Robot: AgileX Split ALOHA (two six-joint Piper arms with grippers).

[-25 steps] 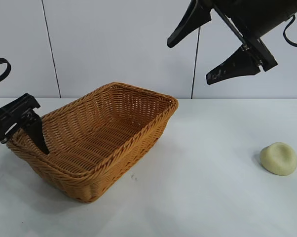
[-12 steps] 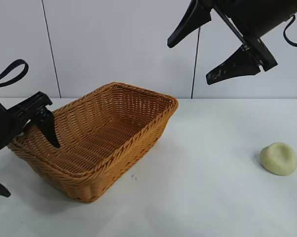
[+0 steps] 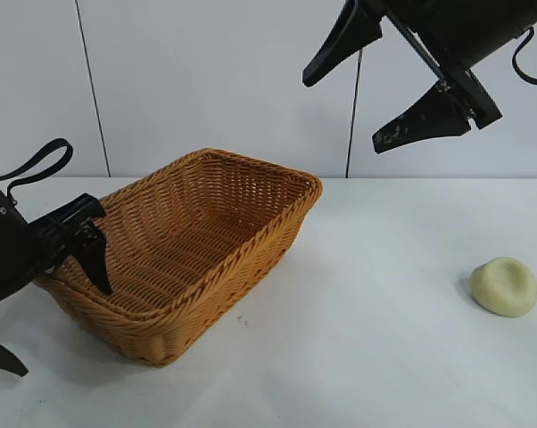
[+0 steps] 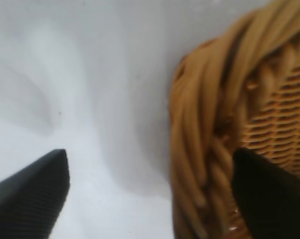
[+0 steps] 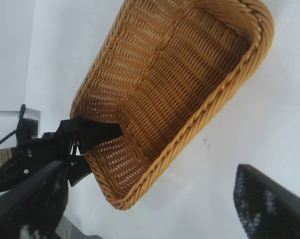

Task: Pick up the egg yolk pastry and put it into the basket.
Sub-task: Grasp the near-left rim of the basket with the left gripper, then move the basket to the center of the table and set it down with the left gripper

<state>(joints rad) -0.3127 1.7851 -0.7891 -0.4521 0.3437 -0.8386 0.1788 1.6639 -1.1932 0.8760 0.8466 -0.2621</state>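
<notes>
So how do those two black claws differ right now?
The left gripper is down low at the basket, its fingers astride the braided rim, one inside and one outside. The right gripper hangs high above the table, near nothing. The left one is at the far end from the pastry; the right one is above and to the left of it. Both are open and hold nothing.

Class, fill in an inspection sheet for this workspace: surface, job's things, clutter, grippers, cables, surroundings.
Surface: white table, bare between the items.
Job's things: orange-tan woven wicker basket, nothing in it; pale cream-yellow domed egg yolk pastry apart on the table.
Clutter: nothing seen.
Grippers: left gripper open, straddling the basket's braided rim; right gripper open, raised above the table, holding nothing.
Cables: black loop on the left arm.
Surroundings: white panelled wall.
</notes>
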